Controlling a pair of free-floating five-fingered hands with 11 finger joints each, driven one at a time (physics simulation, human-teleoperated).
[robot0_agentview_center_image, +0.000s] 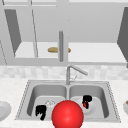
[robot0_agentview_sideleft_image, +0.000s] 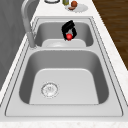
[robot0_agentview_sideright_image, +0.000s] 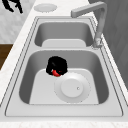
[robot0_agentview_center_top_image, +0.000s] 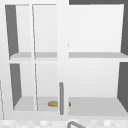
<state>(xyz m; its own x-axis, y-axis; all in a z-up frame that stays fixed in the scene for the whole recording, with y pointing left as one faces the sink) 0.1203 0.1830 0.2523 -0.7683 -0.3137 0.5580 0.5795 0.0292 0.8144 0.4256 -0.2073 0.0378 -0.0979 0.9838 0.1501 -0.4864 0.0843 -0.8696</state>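
Nearest to us in the front view, a large glossy red ball (robot0_agentview_center_image: 67, 114) sits at six o'clock, round and plain, covering the front rim of the double sink (robot0_agentview_center_image: 110, 100) and the foot of the divider. At its nine o'clock hangs the left hand (robot0_agentview_center_image: 41, 111), fingers pointing down and loosely apart, holding nothing, out in front of the counter. At the ball's one o'clock we see the right hand (robot0_agentview_center_image: 86, 101) in the right basin, fingers curled tight round a small red object (robot0_agentview_center_image: 85, 105); the left side view shows this as a little red round thing (robot0_agentview_sideleft_image: 69, 37) pinched under the hand (robot0_agentview_sideleft_image: 68, 29), and the right side view shows it (robot0_agentview_sideright_image: 56, 72) tucked below the hand (robot0_agentview_sideright_image: 57, 66), though we cannot tell what it is. Just at the hand's four o'clock in that view a round white plate (robot0_agentview_sideright_image: 72, 87) lies flat on the basin floor. Behind the divider rises the grey faucet (robot0_agentview_center_image: 73, 71), its spout reaching toward four o'clock. On the counter, a plate (robot0_agentview_center_image: 3, 110) lies at the far left and a dish of food (robot0_agentview_sideleft_image: 76, 6) beyond the right basin. Farthest, the open wall cabinet (robot0_agentview_center_top_image: 95, 105) holds a flat tan object (robot0_agentview_center_top_image: 53, 103) on its lower shelf, partly behind a vertical handle (robot0_agentview_center_top_image: 61, 98).
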